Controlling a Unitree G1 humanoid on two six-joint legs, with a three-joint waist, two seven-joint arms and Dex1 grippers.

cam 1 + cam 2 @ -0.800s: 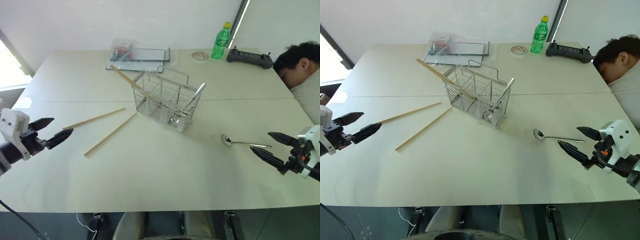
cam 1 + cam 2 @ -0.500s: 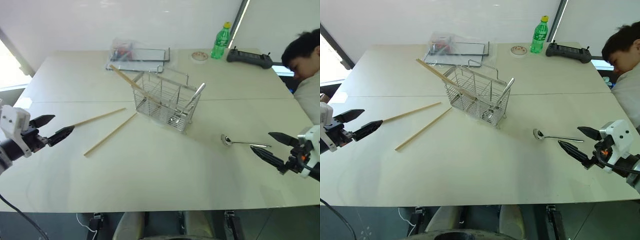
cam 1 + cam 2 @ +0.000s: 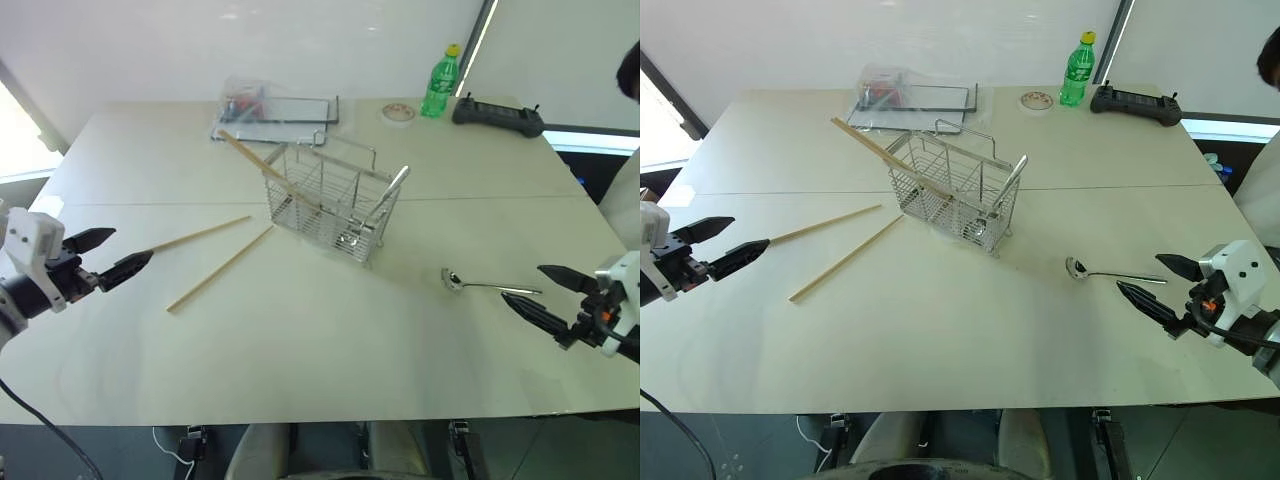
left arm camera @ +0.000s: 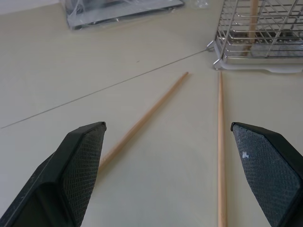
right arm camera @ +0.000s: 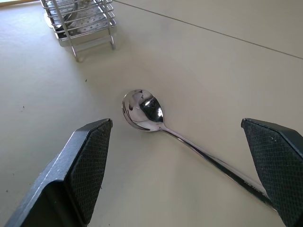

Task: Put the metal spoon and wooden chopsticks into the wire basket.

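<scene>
Since the earlier frames, the person at the far right edge has drawn back almost out of view; the left tool (image 3: 112, 254) has shifted only slightly, and spoon, sticks and basket lie as they did.

Nearest, at the left edge of the pale matte desk (image 3: 300, 350), the left tool has its two black pointed fingers (image 4: 75, 161) spread wide, their inner pads with a fine cross-hatched texture, holding nothing. At the right edge the right tool (image 3: 1155, 283) is also spread wide and empty, its tips close to the end of the spoon handle but apart from it.

The metal spoon (image 5: 142, 109) lies flat on the desk before the right tool, shiny and mirror-like, with an oval bowl facing up and a thin straight handle pointing to the tool.

Two wooden chopsticks (image 3: 218, 268) lie loose on the desk before the left tool, thin, straight, pale tan and smooth, their far ends near the basket corner.

The wire basket (image 3: 335, 200) stands in the middle, a rectangular silver grid with tall sides and looped handles. One more chopstick (image 3: 255, 160) leans slanted in it, its end sticking out over the rim, and a shiny metal utensil (image 3: 390, 195) leans at the other end.

Farther, a flat clear tray (image 3: 285, 110), a green plastic bottle (image 3: 441, 82) with yellow cap, a small round tin (image 3: 399, 112) and a dark controller (image 3: 497, 113) stand near the far edge.
</scene>
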